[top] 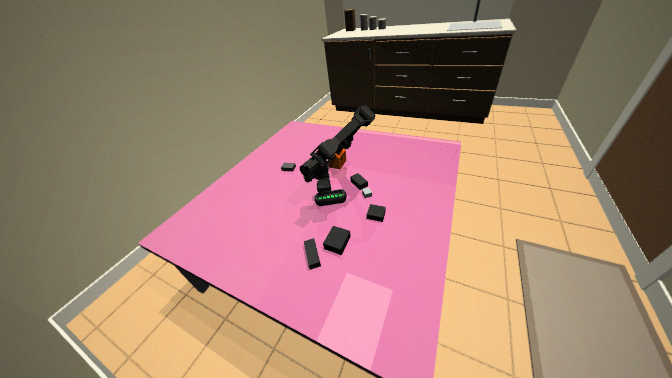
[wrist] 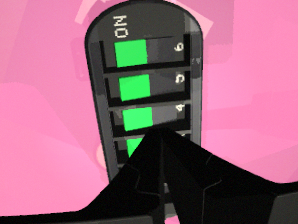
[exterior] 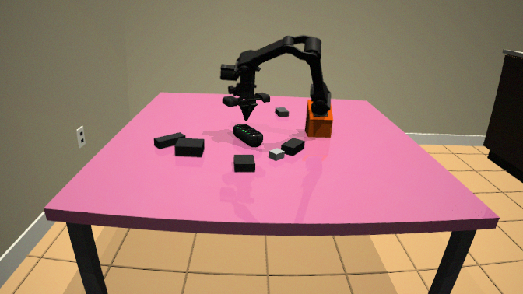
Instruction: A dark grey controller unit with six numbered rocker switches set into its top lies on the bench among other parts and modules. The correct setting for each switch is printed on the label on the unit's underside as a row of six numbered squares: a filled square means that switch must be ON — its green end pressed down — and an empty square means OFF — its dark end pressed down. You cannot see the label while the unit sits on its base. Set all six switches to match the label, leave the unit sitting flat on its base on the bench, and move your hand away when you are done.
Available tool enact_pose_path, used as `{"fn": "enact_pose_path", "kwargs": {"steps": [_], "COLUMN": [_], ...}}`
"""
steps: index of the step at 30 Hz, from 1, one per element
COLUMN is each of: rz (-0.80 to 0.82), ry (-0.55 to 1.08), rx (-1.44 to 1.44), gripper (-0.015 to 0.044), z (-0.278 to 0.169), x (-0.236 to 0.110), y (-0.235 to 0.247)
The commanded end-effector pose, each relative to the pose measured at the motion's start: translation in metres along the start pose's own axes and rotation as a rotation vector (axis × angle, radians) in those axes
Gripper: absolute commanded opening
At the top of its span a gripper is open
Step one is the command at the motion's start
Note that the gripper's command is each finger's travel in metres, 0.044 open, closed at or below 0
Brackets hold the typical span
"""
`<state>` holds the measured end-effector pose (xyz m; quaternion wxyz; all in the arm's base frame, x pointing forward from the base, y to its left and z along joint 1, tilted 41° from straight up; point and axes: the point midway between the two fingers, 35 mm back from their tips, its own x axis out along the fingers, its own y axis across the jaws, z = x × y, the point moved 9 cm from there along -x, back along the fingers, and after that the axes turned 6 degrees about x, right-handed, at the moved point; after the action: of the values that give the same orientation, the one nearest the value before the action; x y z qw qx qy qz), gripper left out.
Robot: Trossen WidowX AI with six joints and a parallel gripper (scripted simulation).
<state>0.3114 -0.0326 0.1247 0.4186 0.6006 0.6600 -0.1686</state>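
The dark grey controller unit (top: pixel 330 197) (exterior: pixel 247 135) (wrist: pixel 150 22) sits on the pink bench (top: pixel 240 208) (exterior: pixel 163 193) with its switches facing up. In the wrist view, the green parts of switches 6, 5 and 4 show toward the side marked ON, and part of one more green patch shows below them. Which ends are pressed down is not clear. The remaining switches are hidden behind the fingers, and the underside label is out of sight. My gripper (exterior: pixel 246 118) (wrist: pixel 158 137) is shut and empty, pointing down just above the unit, with a gap between.
Dark blocks (top: pixel 376 212) (exterior: pixel 189 148) and a small light grey block (top: pixel 367 192) (exterior: pixel 276 154) lie around the unit. A dark block (top: pixel 288 166) (exterior: pixel 282 112) lies farther back in the exterior view. The arm's orange base (top: pixel 338 159) (exterior: pixel 319 126) stands behind the unit.
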Motion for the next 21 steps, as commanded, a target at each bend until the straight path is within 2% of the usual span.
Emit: {"fn": "enact_pose_path", "kwargs": {"steps": [1,21], "rz": [-0.001,-0.001], "ry": [-0.003,-0.002], "rx": [-0.002,-0.002], "gripper": [0.0000,0.0000], "z": [0.011,0.010], "x": [-0.001,0.026], "y": [0.012,0.013]}}
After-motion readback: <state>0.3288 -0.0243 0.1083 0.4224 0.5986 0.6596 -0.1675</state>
